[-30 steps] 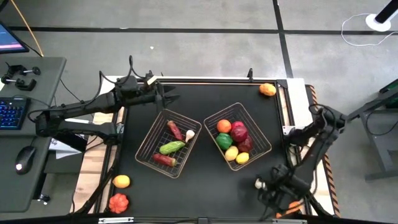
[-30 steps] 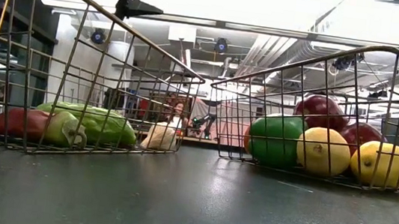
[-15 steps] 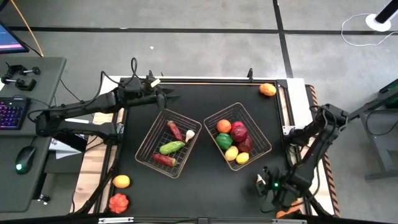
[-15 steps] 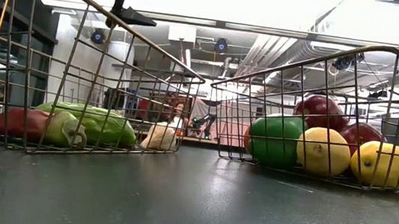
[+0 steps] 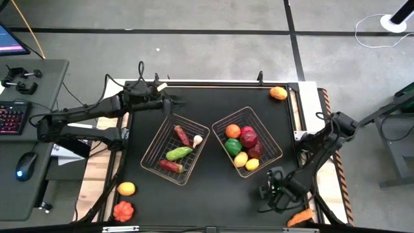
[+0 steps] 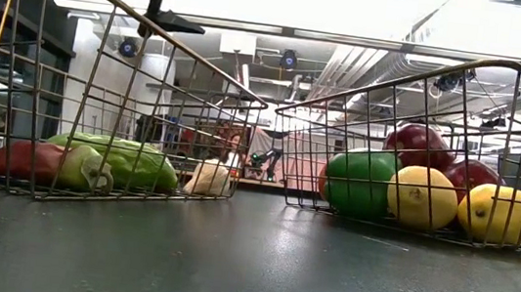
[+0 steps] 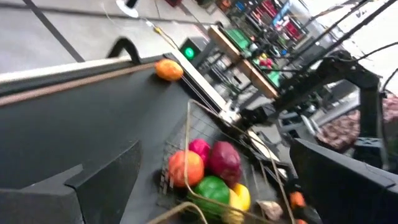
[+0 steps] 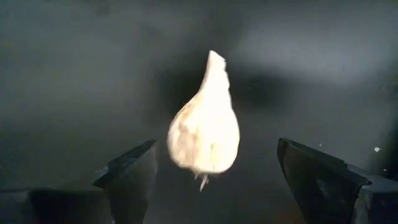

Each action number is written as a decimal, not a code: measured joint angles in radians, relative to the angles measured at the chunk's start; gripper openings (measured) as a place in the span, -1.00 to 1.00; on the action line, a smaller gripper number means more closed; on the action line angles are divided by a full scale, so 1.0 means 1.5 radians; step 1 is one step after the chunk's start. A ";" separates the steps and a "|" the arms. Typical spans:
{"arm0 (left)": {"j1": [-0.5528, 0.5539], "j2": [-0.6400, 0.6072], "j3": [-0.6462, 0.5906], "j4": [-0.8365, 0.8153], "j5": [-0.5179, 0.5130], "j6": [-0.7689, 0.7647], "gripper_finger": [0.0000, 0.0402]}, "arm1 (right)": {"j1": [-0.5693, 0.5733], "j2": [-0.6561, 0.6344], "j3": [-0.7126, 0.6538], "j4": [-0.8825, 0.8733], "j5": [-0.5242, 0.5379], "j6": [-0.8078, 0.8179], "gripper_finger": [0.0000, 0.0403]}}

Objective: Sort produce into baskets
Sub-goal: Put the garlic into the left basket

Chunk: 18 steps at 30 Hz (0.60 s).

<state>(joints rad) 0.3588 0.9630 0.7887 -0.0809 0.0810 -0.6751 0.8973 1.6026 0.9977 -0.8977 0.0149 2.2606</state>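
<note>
Two copper wire baskets stand mid-table. The left basket [image 5: 155, 150] holds a green cucumber [image 5: 179, 153], red peppers and a white garlic. The right basket [image 5: 272, 141] holds an orange, a green fruit [image 5: 233, 146], red fruits and yellow ones. My right gripper [image 5: 268, 191] is open near the table's near right. In its wrist view its fingers stand on either side of a white garlic bulb [image 8: 205, 134] that lies on the table, without touching it. My left gripper [image 5: 173, 101] is open and empty above the left basket's far corner.
An orange fruit [image 5: 278, 93] lies at the far right corner. Another orange fruit [image 5: 126, 188] and a red-orange tomato [image 5: 123, 210] lie at the near left. A carrot [image 5: 299, 218] lies at the near right edge, beside my right arm.
My right gripper has barely moved and now stands over the white garlic bulb.
</note>
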 joint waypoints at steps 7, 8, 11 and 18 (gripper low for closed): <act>-0.001 0.000 0.000 -0.018 0.009 -0.016 0.98 | -0.025 0.044 0.000 0.014 -0.023 -0.010 0.59; -0.001 0.000 0.000 -0.019 0.009 -0.018 0.98 | -0.027 0.048 0.000 0.021 -0.024 -0.011 0.59; -0.001 0.000 0.000 -0.019 0.009 -0.019 0.98 | -0.027 0.067 0.000 0.037 -0.028 -0.009 0.59; -0.001 0.000 0.000 -0.019 0.009 -0.020 0.98 | -0.027 0.093 0.002 0.051 -0.050 -0.009 0.43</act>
<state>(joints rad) 0.3580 0.9630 0.7887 -0.1093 0.0952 -0.7044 0.8568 1.7423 1.0008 -0.8215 -0.0603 2.2465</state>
